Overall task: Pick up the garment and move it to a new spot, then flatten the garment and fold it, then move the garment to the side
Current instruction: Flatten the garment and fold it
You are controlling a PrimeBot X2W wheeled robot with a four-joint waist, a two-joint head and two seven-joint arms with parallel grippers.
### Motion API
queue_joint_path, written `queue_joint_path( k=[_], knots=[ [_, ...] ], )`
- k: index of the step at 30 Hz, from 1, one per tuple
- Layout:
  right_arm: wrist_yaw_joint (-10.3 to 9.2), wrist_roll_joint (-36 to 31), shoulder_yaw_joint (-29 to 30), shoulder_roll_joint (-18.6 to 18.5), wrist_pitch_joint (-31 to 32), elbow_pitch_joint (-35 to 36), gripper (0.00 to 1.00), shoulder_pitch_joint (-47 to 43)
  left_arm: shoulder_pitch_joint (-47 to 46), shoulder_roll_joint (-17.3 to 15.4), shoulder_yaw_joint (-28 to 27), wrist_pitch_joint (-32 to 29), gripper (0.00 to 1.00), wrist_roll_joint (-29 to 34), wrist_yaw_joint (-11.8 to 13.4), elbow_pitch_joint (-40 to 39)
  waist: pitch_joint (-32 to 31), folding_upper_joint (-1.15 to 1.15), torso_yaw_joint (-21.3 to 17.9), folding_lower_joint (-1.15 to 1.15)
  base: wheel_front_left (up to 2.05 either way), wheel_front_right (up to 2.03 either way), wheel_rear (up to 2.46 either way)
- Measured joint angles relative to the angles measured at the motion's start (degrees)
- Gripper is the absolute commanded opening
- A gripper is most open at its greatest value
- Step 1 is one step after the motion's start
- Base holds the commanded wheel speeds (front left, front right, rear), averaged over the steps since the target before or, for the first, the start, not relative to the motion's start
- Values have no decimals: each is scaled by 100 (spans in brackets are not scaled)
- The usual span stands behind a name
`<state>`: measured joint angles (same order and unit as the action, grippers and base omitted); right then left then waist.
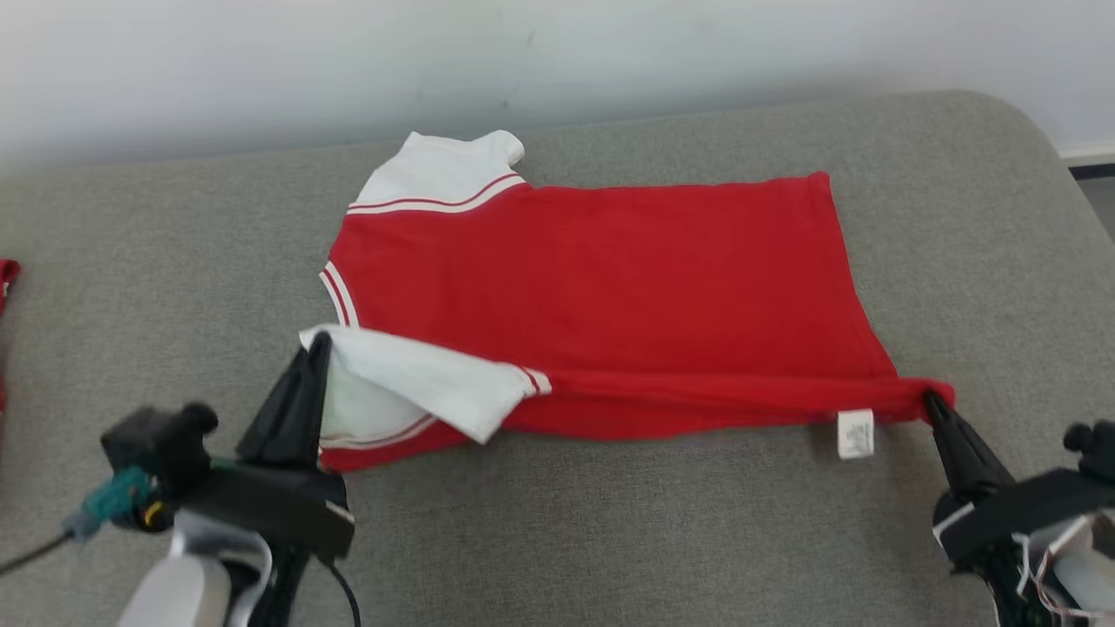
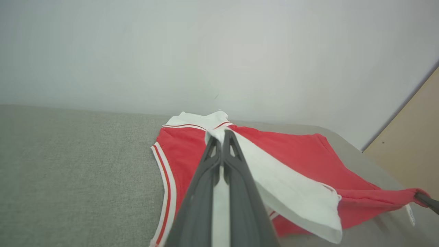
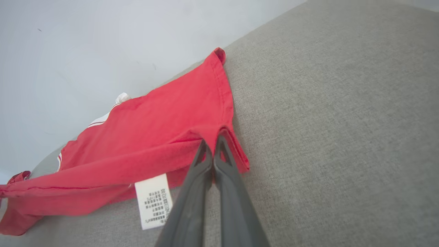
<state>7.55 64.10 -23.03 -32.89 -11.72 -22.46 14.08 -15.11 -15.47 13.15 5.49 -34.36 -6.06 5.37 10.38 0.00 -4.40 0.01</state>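
Garment [image 1: 610, 279], a red shirt with white sleeves, is lying across the middle of the head view on a grey padded surface [image 1: 610, 540]. Its neck side is pointing to the left of the frame and its hem to the right. A pale wall [image 1: 348, 61] is running along the top of the frame behind it.

The near edge of the shirt is standing slightly raised and is stretching as a tight red band between the two grippers. The left gripper [image 1: 320, 347] is showing at the lower left of the frame. Its two dark fingers are pressing together and pinching the white near sleeve [image 1: 418, 383], which is folding over onto the red cloth. In the left wrist view, white cloth is showing between the closed fingers.

The right gripper [image 1: 930, 402] is showing at the lower right of the frame. It is also closed and is gripping the near hem corner of the shirt. A white care label [image 1: 855, 433] is hanging from the raised edge just to the left of that gripper.

The far sleeve [image 1: 444, 165] is lying flat at the upper left of the shirt, near the wall. The red body is resting flat on the surface. At the left edge of the frame a small piece of another red cloth [image 1: 7, 279] is showing, well apart from the shirt.
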Motion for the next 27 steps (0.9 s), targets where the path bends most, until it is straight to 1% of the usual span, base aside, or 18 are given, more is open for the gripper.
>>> queue_joint_path(
  k=[3,6,9,14,16,17,18,19,20,23,27],
  knots=[
    [0,-62,-167,66,131,-129,0,445,-531,-69,14,-162,0,-23,-32,453,104,0,-60,0,0,0,0],
    [0,-140,-324,170,293,-431,0,922,-1033,-138,43,-238,0,-34,-51,987,210,0,-111,1,0,0,0],
    [0,-287,-486,244,428,-846,0,1326,-1451,-174,287,-341,0,30,-100,1544,293,0,-143,1,0,0,0],
    [0,-371,-721,417,515,-1399,0,1868,-1946,-122,568,-241,0,42,-109,2354,373,0,-149,1,0,0,0],
    [0,-467,-877,449,489,-1534,0,2025,-2064,-114,681,-100,0,66,-110,2587,381,0,-142,1,0,0,0],
    [0,-522,-946,458,435,-1589,23,2087,-2115,-103,728,-62,0,66,-123,2733,379,0,-139,0,0,0,0],
    [0,-606,-1020,453,348,-1638,71,2136,-2157,-103,786,29,18,82,-135,2832,374,1,-135,0,0,0,0],
    [0,-689,-1094,442,276,-1717,100,2176,-2198,-104,834,157,97,123,-135,2924,361,1,-130,0,0,0,0],
    [0,-717,-1136,443,174,-1777,100,2195,-2236,-102,856,272,100,156,-136,3027,344,1,-126,0,0,0,0],
    [0,-825,-1277,405,-57,-1908,100,2203,-2253,-129,922,622,100,168,-136,3171,264,0,-119,0,0,0,0],
    [0,-942,-1366,315,-253,-1930,100,2042,-1995,-170,958,833,100,203,-136,3134,132,0,-97,-1,0,0,0]
  ],
)
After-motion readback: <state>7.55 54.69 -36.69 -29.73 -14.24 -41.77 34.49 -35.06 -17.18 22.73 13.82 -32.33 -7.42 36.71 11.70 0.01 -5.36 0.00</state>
